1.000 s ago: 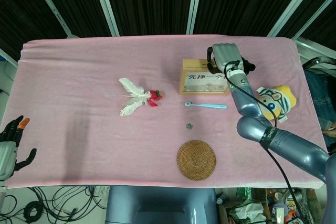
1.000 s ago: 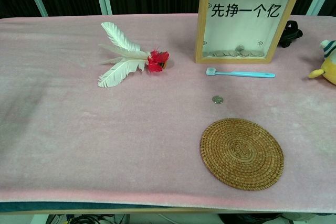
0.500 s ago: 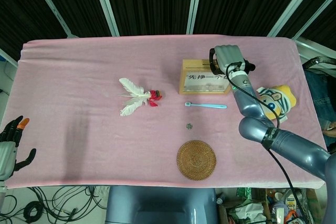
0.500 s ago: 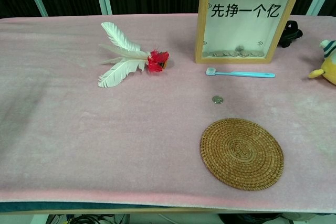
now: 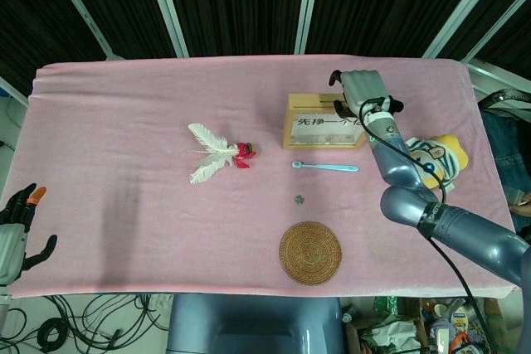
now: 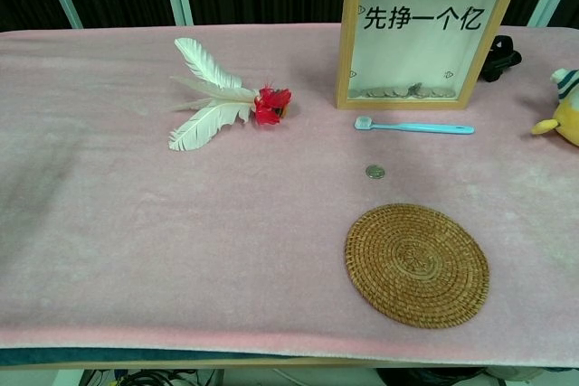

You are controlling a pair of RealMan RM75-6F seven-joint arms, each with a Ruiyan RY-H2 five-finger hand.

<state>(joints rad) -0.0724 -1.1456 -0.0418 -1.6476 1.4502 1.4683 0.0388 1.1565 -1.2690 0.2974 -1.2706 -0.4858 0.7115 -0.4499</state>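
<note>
A wooden money box [image 5: 322, 124] with a clear front [image 6: 425, 38] stands at the back right of the pink cloth, with several coins lying in its bottom. My right hand [image 5: 362, 89] hovers just above the box's top right corner, seen from the back, fingers pointing nearly level and holding nothing that I can see. A single coin [image 6: 374, 171] lies in front of the box, beyond a round woven coaster [image 6: 416, 264]. A light-blue toothbrush [image 6: 414, 127] lies between the box and the coin. My left hand [image 5: 17, 234] hangs off the table's near left corner, fingers apart and empty.
A white feather shuttlecock with a red base [image 6: 222, 97] lies left of the box. A yellow plush toy [image 5: 436, 161] sits at the right edge under my right forearm. A black strap-like object [image 6: 498, 53] lies behind the box's right side.
My right hand has barely moved. The coins in the box have shifted, one now lying tilted. The left hand is still.
</note>
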